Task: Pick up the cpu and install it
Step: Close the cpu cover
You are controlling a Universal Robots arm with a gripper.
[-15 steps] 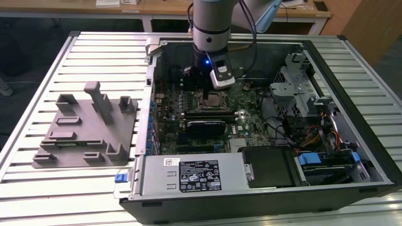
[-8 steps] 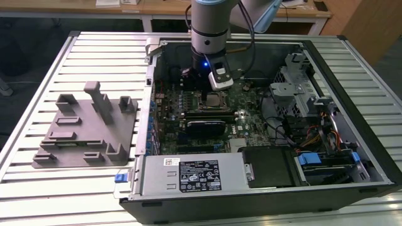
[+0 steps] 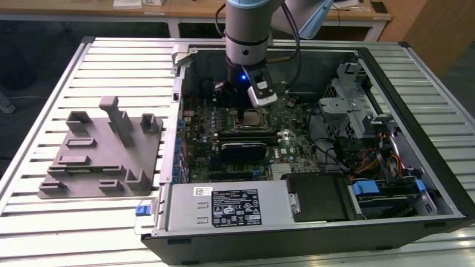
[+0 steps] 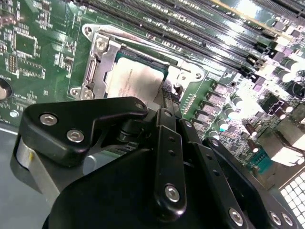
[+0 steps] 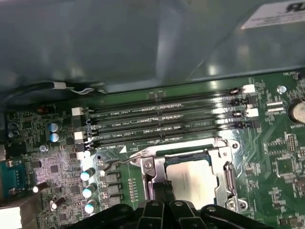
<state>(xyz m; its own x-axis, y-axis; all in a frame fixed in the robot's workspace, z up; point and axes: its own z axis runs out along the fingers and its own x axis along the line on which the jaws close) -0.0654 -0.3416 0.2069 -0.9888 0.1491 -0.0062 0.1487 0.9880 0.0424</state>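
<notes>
Left of frame in the exterior view, a grey tray (image 3: 104, 150) lies on the worktop (image 3: 44, 233). To its right the open computer case (image 3: 415, 111) holds the cpu (image 3: 255, 117), seated flat in its socket at centre frame, straight beneath the arm (image 3: 248, 33). The chip is square, so no long axis matters. The first wrist view has the pincer (image 5: 162, 187) pinched narrow and holding nothing. Its tips sit at 1 edge of the cpu (touching or just beside, I cannot tell), with 4 memory slots (image 5: 167, 119) beyond. The arm's wrist is above that spot in the exterior view.
</notes>
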